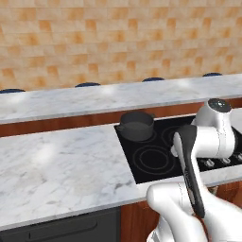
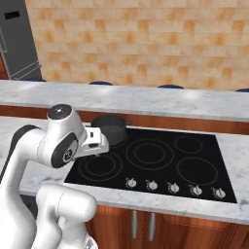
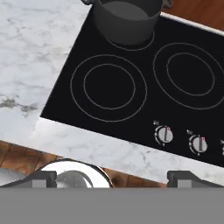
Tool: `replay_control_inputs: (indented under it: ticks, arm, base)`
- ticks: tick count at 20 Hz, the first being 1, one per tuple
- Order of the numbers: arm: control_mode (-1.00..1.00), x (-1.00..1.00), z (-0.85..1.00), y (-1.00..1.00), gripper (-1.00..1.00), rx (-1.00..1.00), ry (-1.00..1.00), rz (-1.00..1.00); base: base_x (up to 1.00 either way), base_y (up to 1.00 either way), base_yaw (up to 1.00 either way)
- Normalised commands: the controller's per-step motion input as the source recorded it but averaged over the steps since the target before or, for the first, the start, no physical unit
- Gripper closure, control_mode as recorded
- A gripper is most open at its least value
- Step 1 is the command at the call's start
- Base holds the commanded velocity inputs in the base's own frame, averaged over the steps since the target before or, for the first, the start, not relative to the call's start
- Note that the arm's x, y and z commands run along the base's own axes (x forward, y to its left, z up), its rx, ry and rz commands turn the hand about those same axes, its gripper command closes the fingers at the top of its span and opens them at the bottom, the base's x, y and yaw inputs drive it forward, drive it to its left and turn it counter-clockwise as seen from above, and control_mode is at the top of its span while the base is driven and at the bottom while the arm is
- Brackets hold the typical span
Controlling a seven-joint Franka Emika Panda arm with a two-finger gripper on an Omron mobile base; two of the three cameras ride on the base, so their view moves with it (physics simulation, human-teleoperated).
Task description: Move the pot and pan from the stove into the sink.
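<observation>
The pot (image 1: 136,125), dark grey and deep with small side handles, stands on the back left burner of the stove (image 1: 158,156). In the right base view the pot (image 2: 115,127) is partly covered by my hand. In the hand view the pot (image 3: 127,17) sits at the top edge, with the black stove (image 3: 131,96) spread below it. My gripper (image 3: 111,178) hovers above the stove's front left corner, well short of the pot, open wide with nothing between its fingertips (image 3: 41,178). The pan and the sink are out of view.
A row of silver knobs (image 2: 172,187) lines the stove's front edge. Marble counter (image 1: 56,160) stretches left of the stove. A raised marble ledge (image 1: 94,97) runs behind it, under a tiled wall. A grey fridge (image 2: 17,39) stands far left.
</observation>
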Motion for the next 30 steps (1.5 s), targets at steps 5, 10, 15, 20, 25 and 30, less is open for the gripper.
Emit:
replay_control_inputs:
  ticks: [5,10,15,20,25,30]
  arm:
    - [-1.00,0.33,0.05,0.13,-1.00,0.01,0.09,-0.33]
    - [-1.00,0.19,0.11,-0.03,-1.00,0.12,0.16,-0.30]
    - [-1.00,0.17,0.14,-0.35,-1.00,0.25,0.19,-0.21]
    - [-1.00,0.03,0.04,-0.47,-1.00,0.25,0.08,-0.12]
    - [-1.00,0.19,-0.01,-0.04,-1.00,0.03,-0.12,-0.13]
    - [-1.00,0.52,-0.02,0.19,-1.00,0.00,-0.16,-0.17]
  base:
    - [0.00,0.00,0.00]
    - [0.00,0.00,0.00]
    - [0.00,0.00,0.00]
    - [0.00,0.00,0.00]
    - [0.00,0.00,0.00]
    - [0.00,0.00,0.00]
